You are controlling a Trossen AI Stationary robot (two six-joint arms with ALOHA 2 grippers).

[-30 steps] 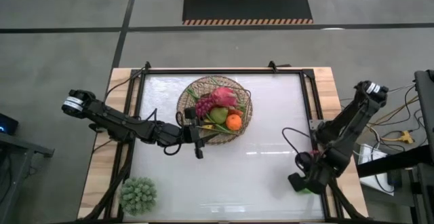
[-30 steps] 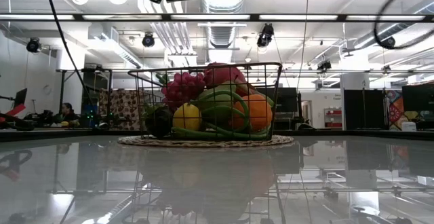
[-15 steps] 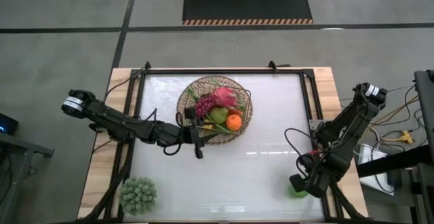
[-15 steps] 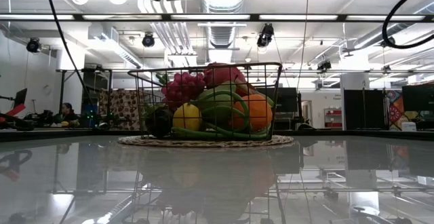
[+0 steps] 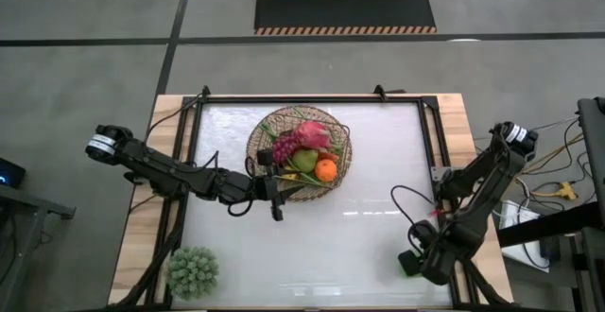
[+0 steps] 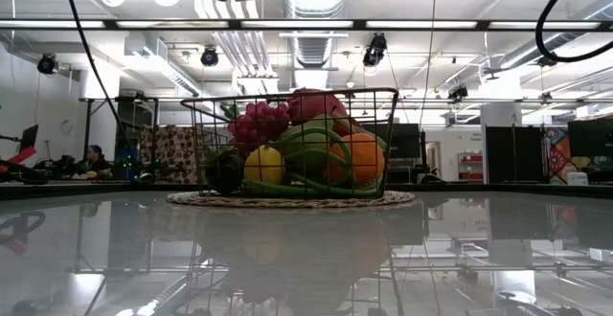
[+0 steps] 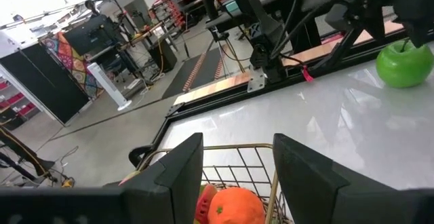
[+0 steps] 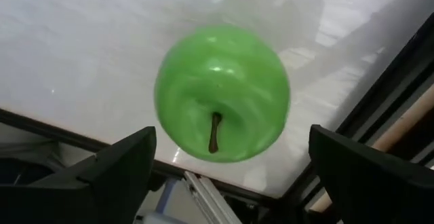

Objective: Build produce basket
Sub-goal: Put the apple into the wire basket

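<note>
**Right gripper drops over green apple, jaws now fully spread**

Right gripper [image 8: 224,176] has come down; apple [image 8: 222,92] sits between its wide-open jaws, not gripped yet. Left gripper [image 7: 234,173] half-open, hovering above basket [image 7: 237,157]. Other produce already in basket [image 5: 299,153]. Last fruit pickup looks imminent.

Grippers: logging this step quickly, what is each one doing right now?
Left gripper: part open above the wire basket, holding nothing.
Right gripper: open, fingers either side of the green apple, not gripping.
</note>
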